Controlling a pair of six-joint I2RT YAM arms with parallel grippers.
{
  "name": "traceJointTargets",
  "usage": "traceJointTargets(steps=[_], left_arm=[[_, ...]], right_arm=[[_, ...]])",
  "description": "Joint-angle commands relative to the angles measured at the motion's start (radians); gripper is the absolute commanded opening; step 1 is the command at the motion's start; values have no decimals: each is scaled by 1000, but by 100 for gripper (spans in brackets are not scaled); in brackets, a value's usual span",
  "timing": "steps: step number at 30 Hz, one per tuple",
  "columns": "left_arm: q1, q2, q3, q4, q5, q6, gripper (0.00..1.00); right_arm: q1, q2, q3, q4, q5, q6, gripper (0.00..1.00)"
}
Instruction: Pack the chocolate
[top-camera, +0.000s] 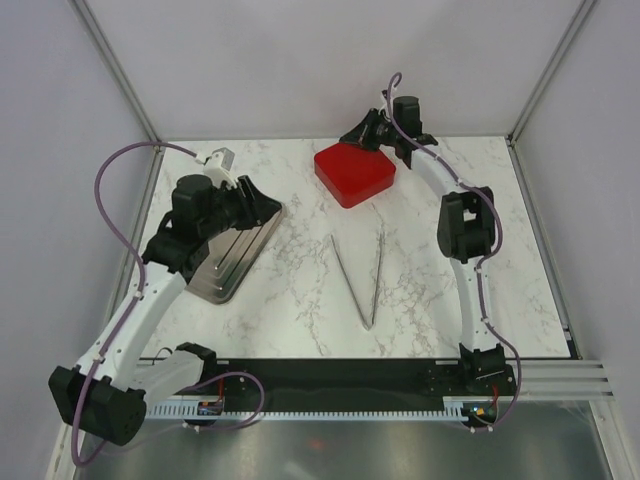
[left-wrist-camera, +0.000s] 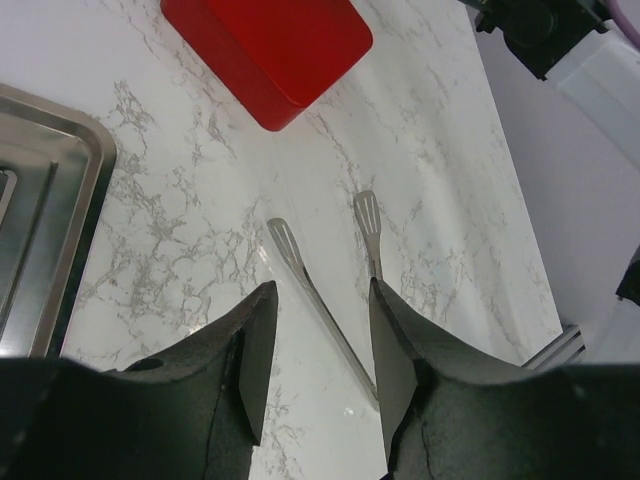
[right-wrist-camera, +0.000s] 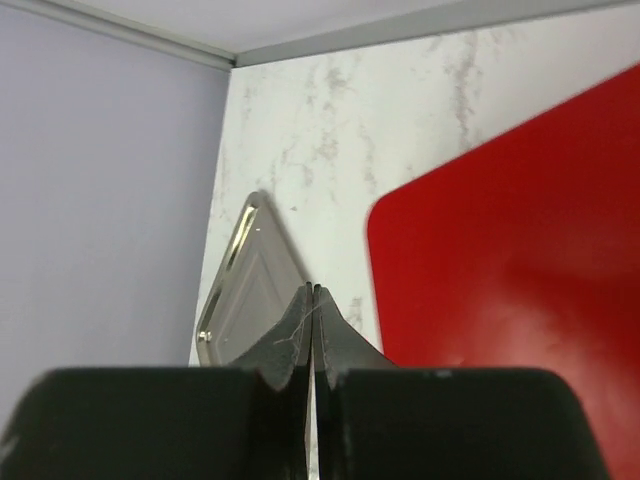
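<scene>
Evidently standing at the very end of packing. Finding no chocolate in any view: none on the bare part of the shiny steel tray (top-camera: 238, 258) at the left, none on the white marbled worktop (top-camera: 300, 310). Probably hiding inside the red square box (top-camera: 354, 173). Seeing that box sitting closed at the back of the worktop, its smooth top facing up. Noticing the long metal tongs (top-camera: 362, 275) lying splayed in a V in the middle of the worktop, touched by neither claw. Holding the left claw (left-wrist-camera: 320, 300) roughly half open and empty, hovering by the tray and looking toward the tongs. Pressing the right claw (right-wrist-camera: 313, 300) fully shut on nothing, poised just beside the box's rear edge. Judging nearly nothing as left to do: only drawing the arms back.
</scene>
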Motion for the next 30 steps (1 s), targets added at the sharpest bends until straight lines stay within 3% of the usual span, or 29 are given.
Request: traceJointTargets(steps=[1,4,5,6,8,9,10,11,13,20,30], left_arm=[[2,-88,32,-13,-6,79,51],[2,-134,39,-33,18,98,55],[2,-144,33,-34,28,99,58],[2,-166,30,-36,38,99,60],[0,-184,24,-37,69,98,67],[0,-190,22,-39,81,99,73],[0,-206,22,-43,98,99,86],[0,-215,18,-45,103,101,91],[-1,-230,7,-45,106,113,99],[-1,-275,-63,-54,86,178,100],[-1,-322,-162,-20,104,228,100]], right_arm=[[-3,-272,-93,25,-15,-80,4],[6,-479,-332,-38,40,-172,19],[12,-600,-486,-47,95,-232,25],[26,-660,-561,-49,122,-263,38],[40,-819,-732,-85,201,-331,53],[47,-868,-774,-113,231,-349,73],[52,-912,-843,-163,263,-361,87],[54,-998,-876,-188,287,-373,98],[61,-1082,-945,-219,347,-392,98],[69,-1460,-1284,-276,436,-367,98],[69,-1630,-1390,-343,487,-379,98]])
